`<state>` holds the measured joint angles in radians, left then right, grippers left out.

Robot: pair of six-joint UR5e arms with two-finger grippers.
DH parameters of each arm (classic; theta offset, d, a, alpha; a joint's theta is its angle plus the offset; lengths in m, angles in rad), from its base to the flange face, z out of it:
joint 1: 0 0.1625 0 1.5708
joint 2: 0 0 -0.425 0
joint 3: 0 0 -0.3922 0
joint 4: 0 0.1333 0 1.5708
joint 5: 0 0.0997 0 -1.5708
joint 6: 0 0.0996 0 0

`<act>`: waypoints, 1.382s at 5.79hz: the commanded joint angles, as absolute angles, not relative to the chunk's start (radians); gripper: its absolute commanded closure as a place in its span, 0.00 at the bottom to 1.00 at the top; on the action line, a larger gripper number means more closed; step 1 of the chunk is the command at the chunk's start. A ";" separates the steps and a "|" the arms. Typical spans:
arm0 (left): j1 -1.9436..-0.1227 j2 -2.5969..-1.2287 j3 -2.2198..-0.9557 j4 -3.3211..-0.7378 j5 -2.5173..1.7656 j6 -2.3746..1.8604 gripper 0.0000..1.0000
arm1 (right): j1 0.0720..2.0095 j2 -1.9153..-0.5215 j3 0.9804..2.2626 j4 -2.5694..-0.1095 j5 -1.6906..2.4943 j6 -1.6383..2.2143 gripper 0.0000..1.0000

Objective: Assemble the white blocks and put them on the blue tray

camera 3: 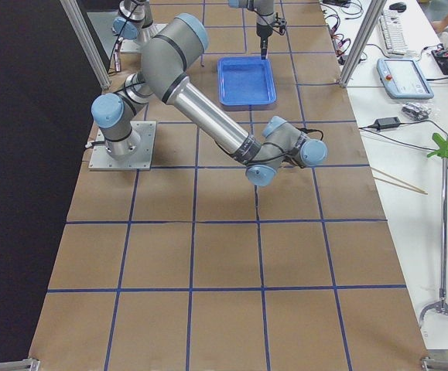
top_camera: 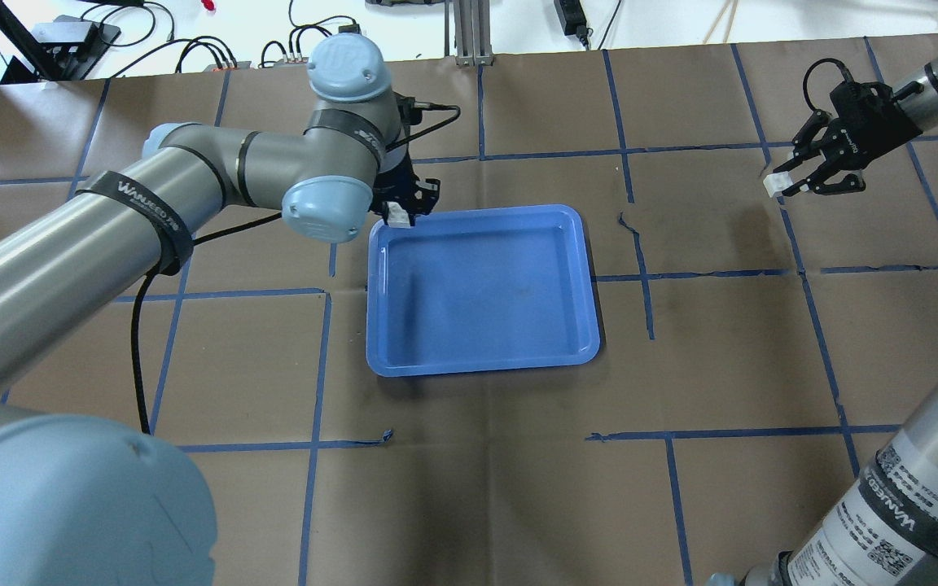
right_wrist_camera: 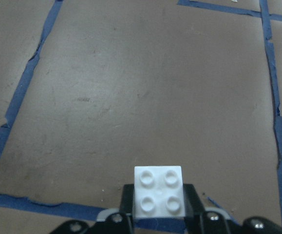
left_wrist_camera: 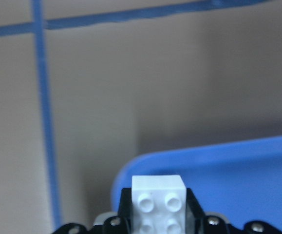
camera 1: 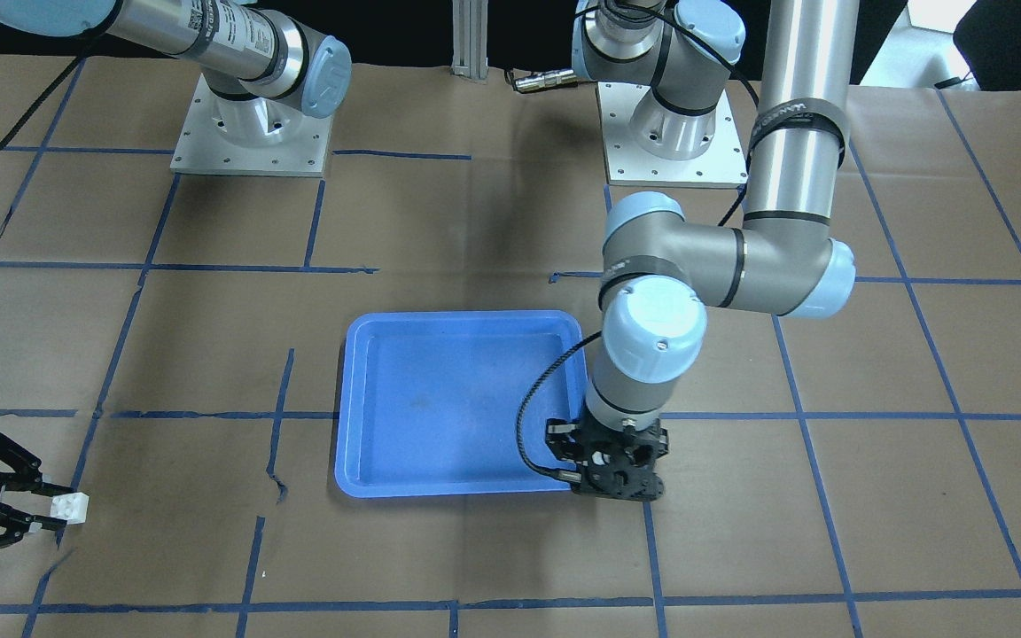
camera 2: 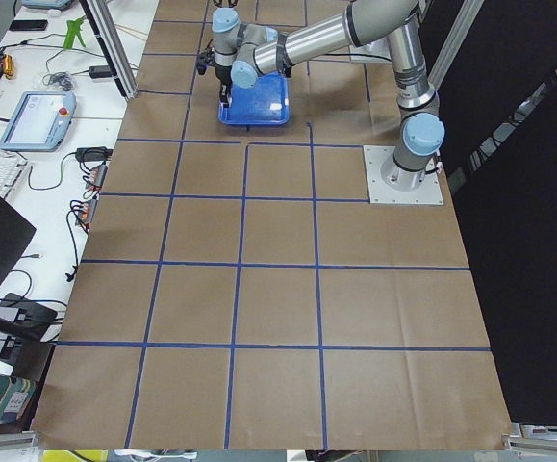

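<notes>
My left gripper (top_camera: 401, 213) is shut on a white block (top_camera: 397, 216) and holds it over the far left corner of the blue tray (top_camera: 481, 358). The left wrist view shows this block (left_wrist_camera: 159, 197), studs up between the fingers, above the tray rim (left_wrist_camera: 218, 163). In the front view the left gripper (camera 1: 619, 478) points straight down at the tray's (camera 1: 440, 483) corner and hides its block. My right gripper (top_camera: 788, 184) is shut on the other white block (top_camera: 773, 185), far to the right of the tray. That block also shows in the front view (camera 1: 68, 508) and the right wrist view (right_wrist_camera: 159, 191).
Brown paper with a blue tape grid (top_camera: 640, 268) covers the table. The two arm bases (camera 1: 249, 133) (camera 1: 670, 133) stand at the robot's side. The tray's inside holds nothing. Torn tape edges (right_wrist_camera: 14, 102) lie under the right gripper.
</notes>
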<state>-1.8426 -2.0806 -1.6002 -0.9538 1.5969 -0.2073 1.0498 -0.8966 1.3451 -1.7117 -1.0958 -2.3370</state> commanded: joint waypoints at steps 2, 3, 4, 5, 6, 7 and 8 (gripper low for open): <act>-1.968 -2.091 -1.640 -0.953 1.595 -0.340 1.00 | 1.058 -1.006 1.374 -1.508 -1.043 -2.335 0.69; -1.968 -2.086 -1.655 -0.951 1.595 -0.295 1.00 | 1.060 -1.041 1.438 -1.515 -1.007 -2.333 0.69; -1.968 -2.076 -1.657 -0.951 1.601 -0.036 0.99 | 1.058 -1.098 1.522 -1.576 -1.000 -2.288 0.69; -1.970 -2.074 -1.657 -0.948 1.615 0.211 0.99 | 1.060 -1.138 1.602 -1.651 -0.999 -2.246 0.69; -1.970 -2.074 -1.660 -0.924 1.641 0.488 0.99 | 1.060 -1.175 1.680 -1.723 -0.997 -2.229 0.69; -1.968 -2.069 -1.672 -0.920 1.640 0.772 0.99 | 1.061 -1.215 1.737 -1.786 -0.977 -2.167 0.69; -1.967 -2.071 -1.699 -0.920 1.640 0.955 0.99 | 1.063 -1.230 1.788 -1.813 -0.948 -2.157 0.69</act>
<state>-1.9678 -2.0712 -1.6783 -0.9225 1.6385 0.7526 1.0617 -1.2082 1.7365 -1.7767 -0.9721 -2.1785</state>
